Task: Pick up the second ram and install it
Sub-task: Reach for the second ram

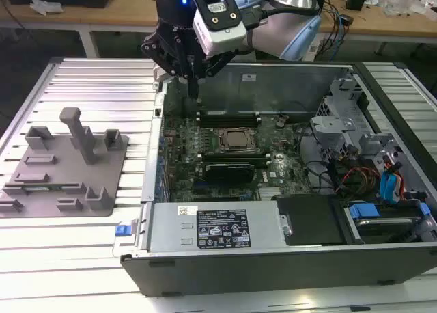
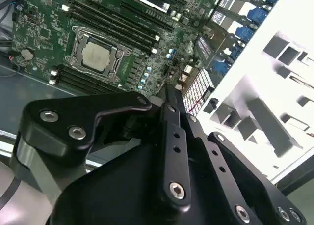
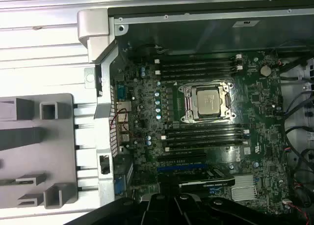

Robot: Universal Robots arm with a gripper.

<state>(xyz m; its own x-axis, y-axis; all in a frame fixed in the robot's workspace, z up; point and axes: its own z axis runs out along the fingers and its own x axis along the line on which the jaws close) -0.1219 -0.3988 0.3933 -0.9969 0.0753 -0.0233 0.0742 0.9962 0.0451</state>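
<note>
- Ext. view: pincer [image 1: 194, 91] over motherboard [image 1: 225, 159] corner; it is shut.
- First wrist view: CPU socket [image 3: 206, 101] betw. memory slots [image 3: 196, 67].

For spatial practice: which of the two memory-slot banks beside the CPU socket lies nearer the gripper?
The bank between the CPU socket and the graphics card in the exterior view; the gripper hangs near its end.

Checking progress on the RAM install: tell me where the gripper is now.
The gripper hangs over the far corner of the computer case, on the exterior view's left, high above the board, near the end of the memory slots between the CPU socket and the graphics card.
</note>
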